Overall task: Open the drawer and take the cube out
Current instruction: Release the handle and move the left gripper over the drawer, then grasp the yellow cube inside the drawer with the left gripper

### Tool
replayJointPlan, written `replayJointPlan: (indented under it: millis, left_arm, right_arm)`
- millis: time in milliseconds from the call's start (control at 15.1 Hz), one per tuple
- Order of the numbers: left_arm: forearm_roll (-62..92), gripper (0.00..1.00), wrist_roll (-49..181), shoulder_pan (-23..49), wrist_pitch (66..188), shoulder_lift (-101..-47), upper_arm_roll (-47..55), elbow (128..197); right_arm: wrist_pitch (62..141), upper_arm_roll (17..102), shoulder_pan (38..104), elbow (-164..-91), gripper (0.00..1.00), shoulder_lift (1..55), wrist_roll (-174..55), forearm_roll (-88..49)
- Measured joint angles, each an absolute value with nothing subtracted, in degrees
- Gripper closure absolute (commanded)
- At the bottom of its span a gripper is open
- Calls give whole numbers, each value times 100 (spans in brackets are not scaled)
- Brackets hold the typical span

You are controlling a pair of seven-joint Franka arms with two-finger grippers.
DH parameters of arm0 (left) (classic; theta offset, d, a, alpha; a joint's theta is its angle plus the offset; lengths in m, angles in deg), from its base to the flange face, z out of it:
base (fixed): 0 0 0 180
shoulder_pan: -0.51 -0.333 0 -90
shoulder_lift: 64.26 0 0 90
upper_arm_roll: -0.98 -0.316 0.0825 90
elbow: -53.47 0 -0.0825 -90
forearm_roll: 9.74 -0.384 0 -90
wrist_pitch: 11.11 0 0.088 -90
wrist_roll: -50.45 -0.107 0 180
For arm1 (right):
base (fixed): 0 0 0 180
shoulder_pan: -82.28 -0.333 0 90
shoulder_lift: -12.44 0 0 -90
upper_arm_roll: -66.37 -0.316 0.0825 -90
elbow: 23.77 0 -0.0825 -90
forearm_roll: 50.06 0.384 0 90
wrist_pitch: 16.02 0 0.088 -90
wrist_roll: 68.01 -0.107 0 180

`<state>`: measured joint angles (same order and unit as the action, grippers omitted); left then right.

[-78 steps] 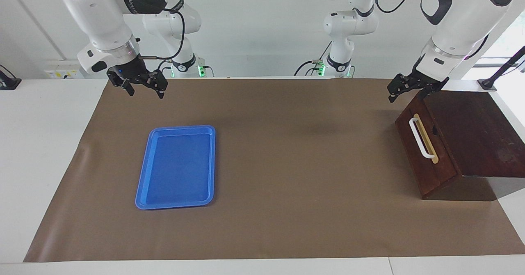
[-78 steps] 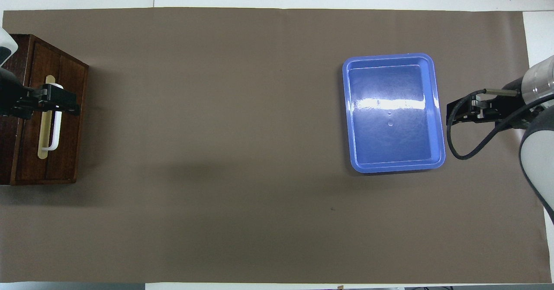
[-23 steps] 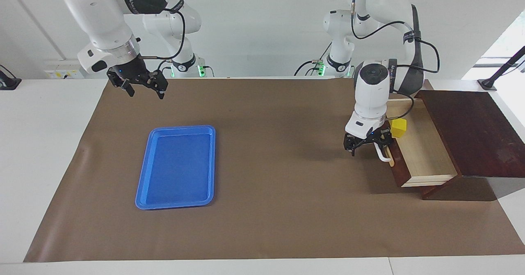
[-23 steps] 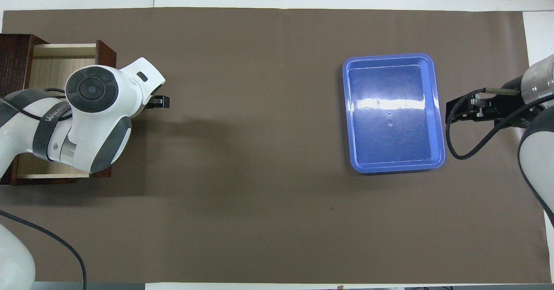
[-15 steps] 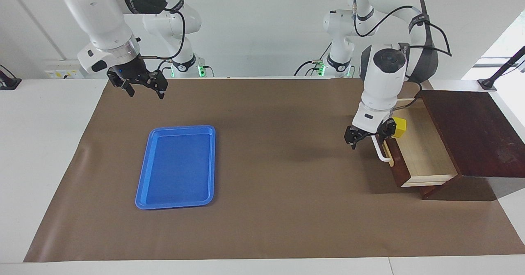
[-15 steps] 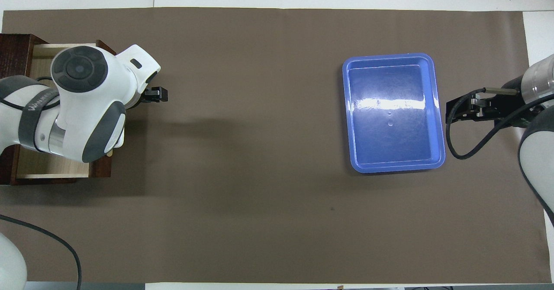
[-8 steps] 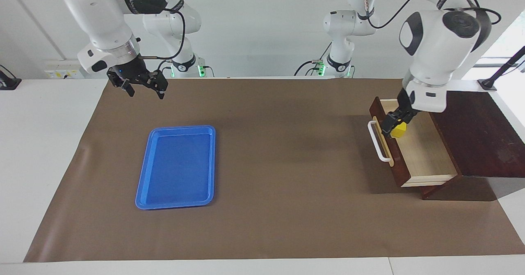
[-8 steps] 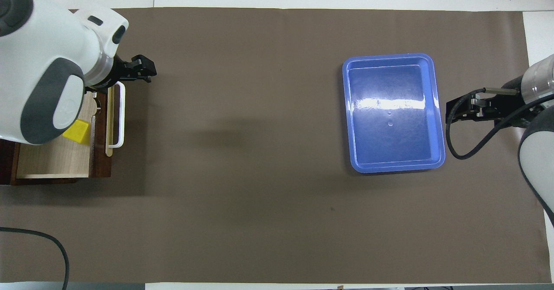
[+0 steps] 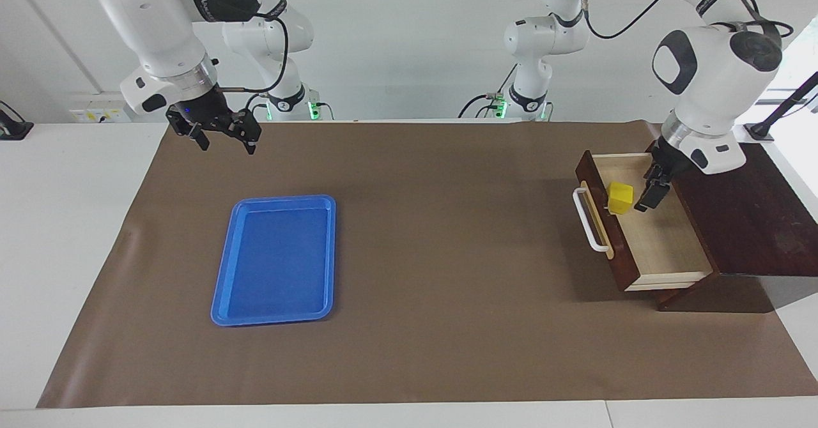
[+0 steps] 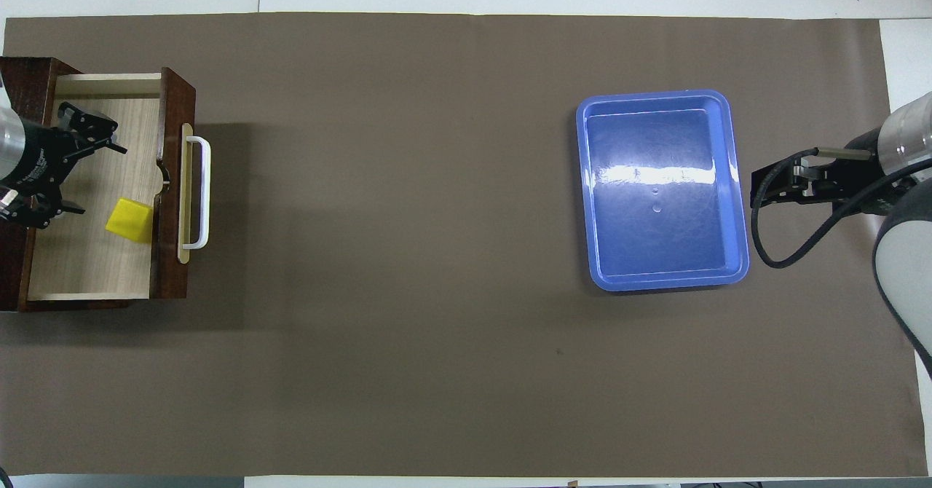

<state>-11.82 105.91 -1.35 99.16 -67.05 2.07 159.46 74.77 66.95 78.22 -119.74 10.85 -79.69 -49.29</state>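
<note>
Drawer point(image 9: 645, 236) is pulled out of the sloped wooden box point(image 9: 741, 211), pale floor exposed. Cube point(image 9: 620, 198) sits inside, against the drawer's front panel, just inboard of the white handle point(image 9: 586, 220).

Left tool point(image 10: 69, 160) hangs over the drawer interior, fingers spread wide, gripping nothing. Cube lies just beside the tool, toward the drawer front, apart from it; no contact in either view. In the overhead view the tool's spread looks wider than the cube, so it should clear it w/o adjusting.

Right tool point(image 9: 220, 135) waits up over the mat point(image 9: 415, 255) at the right arm's end, released, empty, well apart from the cube. Blue tray point(image 9: 276, 260) lies below and beside it.

Handling, my read: cube looks solid, rigid, small, prob. light. Flat faces, sharp edges, won't deform under a pinch. Surface looks smooth, maybe plastic or painted, so could slip if caught on a corner. Not fragile.

Where to grip: two opposite vertical faces, pads flat on them, mid-height. Cube seems turned a bit off-square to the drawer walls, so tool wrist likely needs to rotate to match. The face toward the drawer front has little room, so better to take the pair of faces that run clear of the panel. Descend straight, close, lift straight up so it doesn't snag the front panel.
</note>
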Motion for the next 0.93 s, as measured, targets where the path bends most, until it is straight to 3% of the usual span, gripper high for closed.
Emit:
replayJointPlan:
  millis: [662, 794, 926]
  left_arm:
    - [-1181, 0, 10816, -293, 10801, -6612, 229, 16979]
    - [-1181, 28, 10844, -295, 10837, -6611, 225, 17014]
    - [-1181, 69, 10858, -294, 10837, -6608, 232, 17015]
  right_arm:
    - [7477, 6710, 7827, -11974, 1, 1084, -7969, -4929]
    - [7478, 6711, 7827, -11974, 1, 1084, -7969, -4929]
    - [7478, 6711, 7827, -11974, 1, 1084, -7969, -4929]
